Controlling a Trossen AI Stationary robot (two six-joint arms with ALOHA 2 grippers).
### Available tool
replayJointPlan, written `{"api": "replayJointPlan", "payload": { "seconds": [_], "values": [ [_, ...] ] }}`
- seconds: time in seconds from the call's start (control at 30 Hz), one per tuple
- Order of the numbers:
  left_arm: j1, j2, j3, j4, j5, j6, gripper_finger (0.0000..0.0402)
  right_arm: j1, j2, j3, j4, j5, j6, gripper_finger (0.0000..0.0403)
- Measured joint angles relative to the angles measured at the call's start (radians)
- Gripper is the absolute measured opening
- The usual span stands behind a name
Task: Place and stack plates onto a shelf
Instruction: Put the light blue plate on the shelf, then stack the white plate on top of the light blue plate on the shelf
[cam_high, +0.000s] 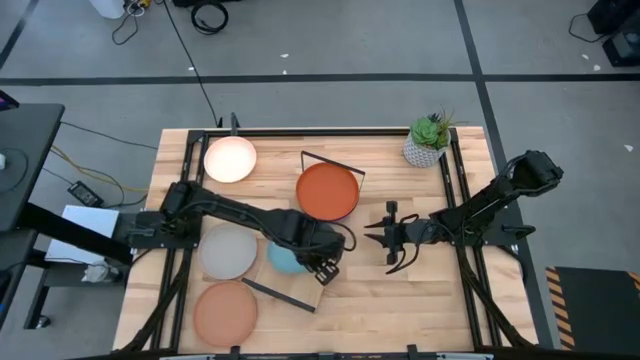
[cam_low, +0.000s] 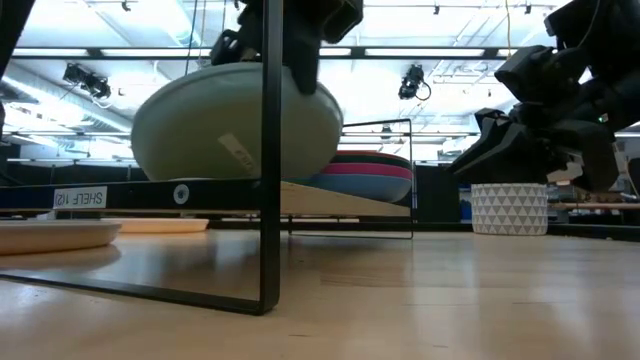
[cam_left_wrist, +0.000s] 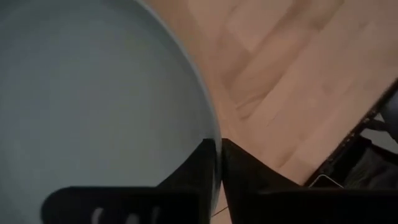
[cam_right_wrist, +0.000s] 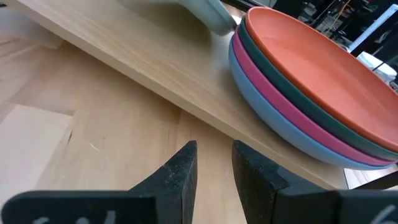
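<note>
Plates split: we see four stacked on the shelf (cam_right_wrist: 124, 59), orange plate (cam_high: 327, 190) topmost. Left gripper (cam_high: 322, 262) pinches the light blue plate (cam_high: 285, 257) at the shelf's seven-o'clock end; cream plate (cam_high: 230, 159), grey plate (cam_high: 229, 251) and peach plate (cam_high: 225, 311) wait on the surface (cam_high: 420, 300). Right gripper (cam_high: 388, 236) hovers slightly spread.

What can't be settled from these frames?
- Light blue plate: high view, mostly hidden under the left arm.
- Whether that plate rests on the shelf: low view, wire frame and arm block the contact.
- Stack: right wrist view, cut off by the edge.
</note>
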Motion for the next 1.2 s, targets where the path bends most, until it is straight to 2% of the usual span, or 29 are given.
{"api": "replayJointPlan", "payload": {
  "seconds": [0.27,0.37,0.43,0.6,0.7,0.73,0.87,1.0,1.2],
  "values": [
    [-0.002,0.000,0.000,0.033,-0.013,0.027,0.0124,0.000,0.000,0.000,-0.002,-0.028,0.017,0.0107],
    [0.013,-0.009,-0.001,0.027,0.041,0.077,0.0140,0.000,0.000,0.000,-0.002,-0.028,0.018,0.0107],
    [0.014,-0.027,0.000,-0.001,0.041,0.110,0.0142,0.001,0.000,0.000,-0.002,-0.028,0.021,0.0107],
    [-0.019,-0.045,0.000,-0.209,-0.092,0.168,0.0142,0.002,0.000,0.000,-0.009,-0.044,0.038,0.0107],
    [-0.063,-0.060,-0.002,-0.325,-0.228,0.215,0.0142,0.002,0.001,0.000,-0.016,-0.045,0.046,0.0107],
    [-0.080,-0.070,-0.003,-0.335,-0.264,0.235,0.0141,0.002,0.003,0.000,-0.014,-0.047,0.048,0.0107],
    [-0.103,-0.113,-0.005,-0.311,-0.297,0.235,0.0141,0.002,0.005,0.000,-0.008,-0.054,0.054,0.0107],
    [-0.088,-0.179,-0.106,-0.303,-0.336,0.209,0.0141,0.002,0.005,0.000,-0.006,-0.074,0.070,0.0107],
    [-0.017,-0.354,-0.428,-0.111,-0.302,0.203,0.0141,0.014,0.005,0.000,-0.006,-0.096,0.081,0.0107]
  ]
}}
